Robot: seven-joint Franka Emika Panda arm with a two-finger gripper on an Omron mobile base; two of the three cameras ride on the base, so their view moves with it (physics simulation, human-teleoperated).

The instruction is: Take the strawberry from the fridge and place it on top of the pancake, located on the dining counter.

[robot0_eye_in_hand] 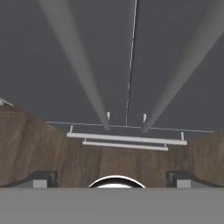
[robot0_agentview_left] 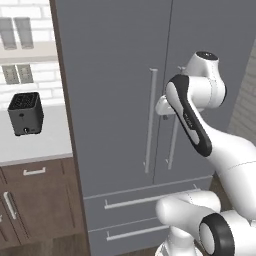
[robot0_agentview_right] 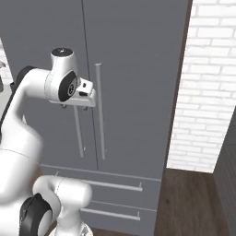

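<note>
Gripper (robot0_eye_in_hand: 112, 177) wide open, holding nothing, up close to the fridge (robot0_agentview_left: 115, 100) between its two vertical bar handles (robot0_agentview_left: 150, 120). Fridge doors both shut, drawers below shut too. Strawberry not visible. Black toaster (robot0_agentview_left: 26, 113) on the desk (robot0_agentview_left: 35, 145) left of the fridge.
</note>
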